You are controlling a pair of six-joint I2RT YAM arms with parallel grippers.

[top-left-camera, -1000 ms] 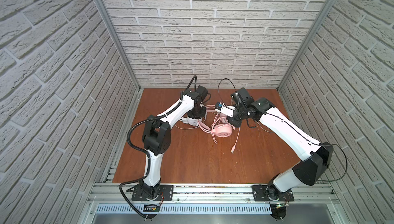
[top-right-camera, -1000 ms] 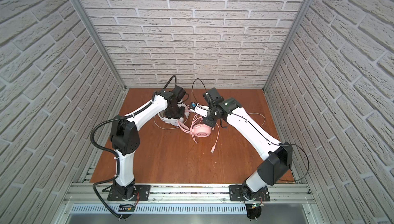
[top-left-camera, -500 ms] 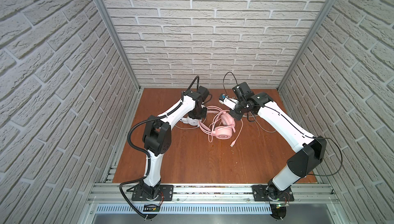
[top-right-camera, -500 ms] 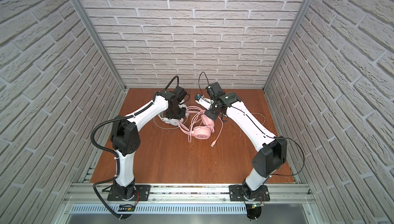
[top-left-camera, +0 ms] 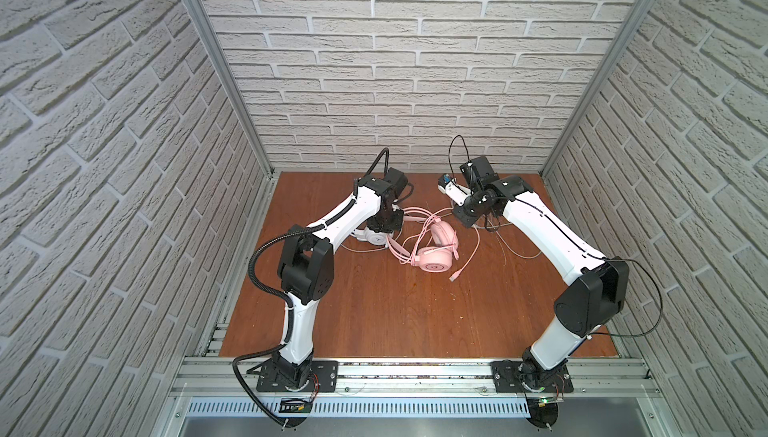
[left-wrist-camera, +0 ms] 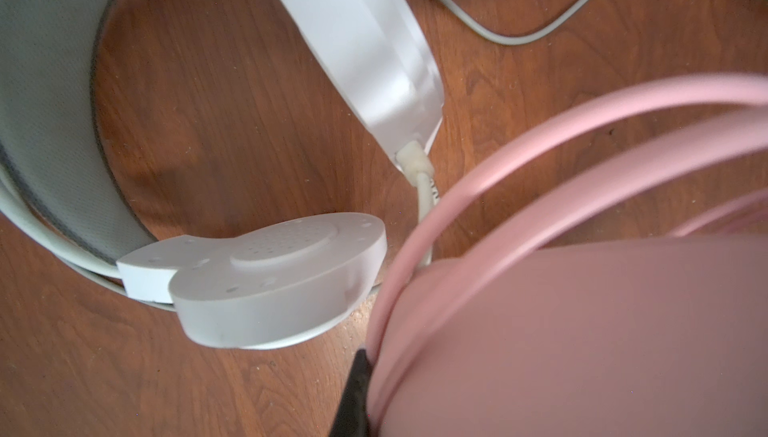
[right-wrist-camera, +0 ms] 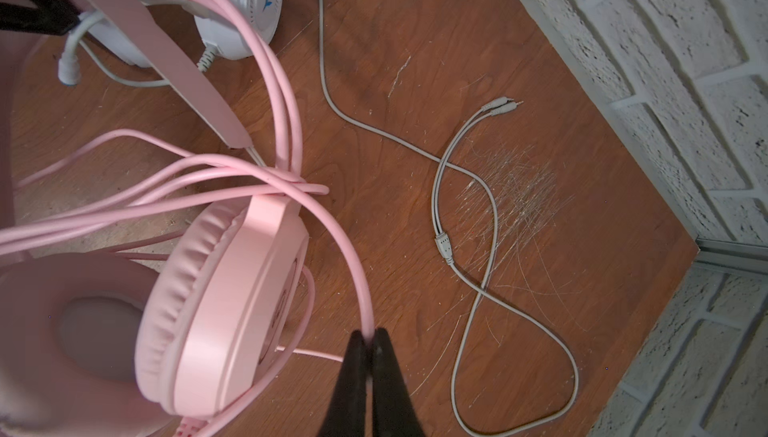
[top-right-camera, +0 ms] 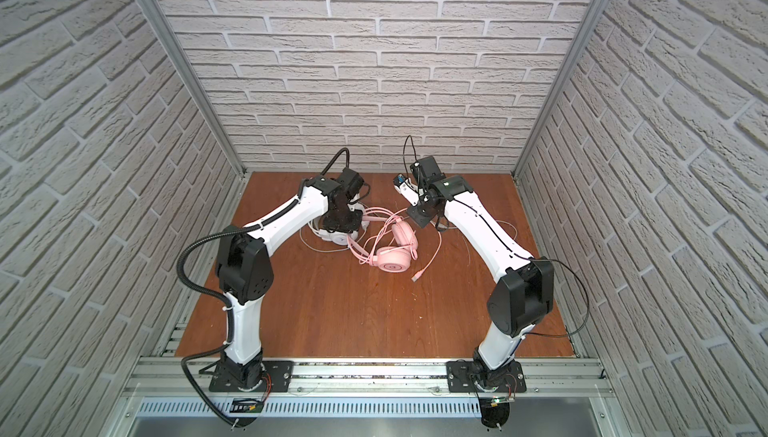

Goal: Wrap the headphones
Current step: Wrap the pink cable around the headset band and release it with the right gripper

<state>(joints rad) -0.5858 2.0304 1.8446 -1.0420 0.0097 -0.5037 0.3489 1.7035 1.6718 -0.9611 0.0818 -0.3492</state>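
Both top views look steeply down from high at the front onto the whole worktop (top-left-camera: pixel 374 310), sharing both arms and the headsets. Each wrist view sits close above the boards, both catching the pink headset (right-wrist-camera: pixel 216 302) and the white headset (left-wrist-camera: pixel 282 281).

Both top views are bright and evenly lit, with soft short shadows under the arms and wide-angle bending at the edges. In the left wrist view the pink band (left-wrist-camera: pixel 582 331) is near and strongly blurred. The right wrist view is sharper; the table (right-wrist-camera: pixel 519 189) shows scratches clearly.
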